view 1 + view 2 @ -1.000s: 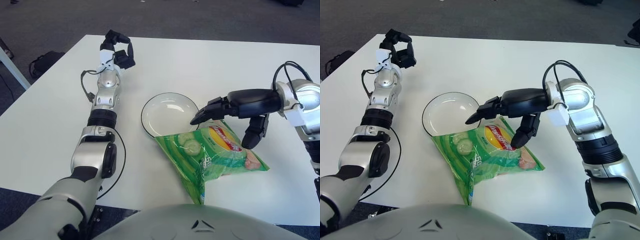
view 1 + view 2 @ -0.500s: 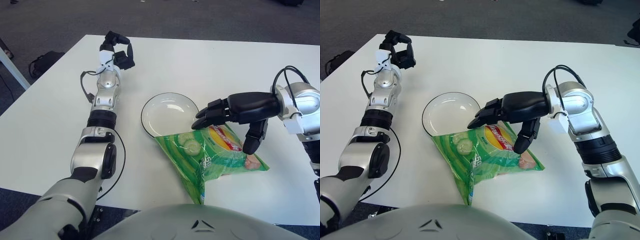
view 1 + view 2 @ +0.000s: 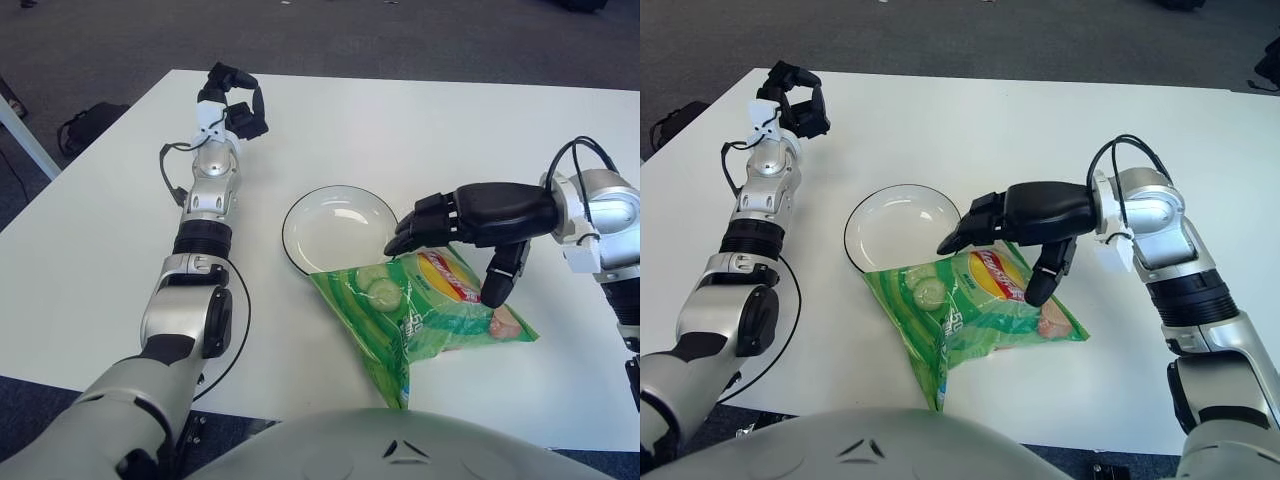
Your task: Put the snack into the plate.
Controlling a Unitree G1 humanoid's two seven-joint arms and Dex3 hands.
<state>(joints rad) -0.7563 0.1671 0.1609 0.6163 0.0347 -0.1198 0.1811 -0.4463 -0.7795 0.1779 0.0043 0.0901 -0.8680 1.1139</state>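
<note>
Right hand [image 3: 462,232] arched over snack bag [image 3: 425,305], fingers spread, straddling it, nothing clamped. Bag corner overlaps plate [image 3: 310,205] rim. Left hand [image 3: 232,100] parked far, fingers curled.

Snack bag [image 3: 425,305]: shiny green plastic, crinkly. Plate [image 3: 335,228]: smooth, glossy white, dark rim. Table [image 3: 400,130]: flat, matt white. Right robot hand [image 3: 455,228]: black, hard, smooth plastic look. Arms: shiny silver metal look.

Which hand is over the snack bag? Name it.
The right hand, with fingers spread above the green snack bag beside the plate. The left hand is stretched far across the table, away from both.
</note>
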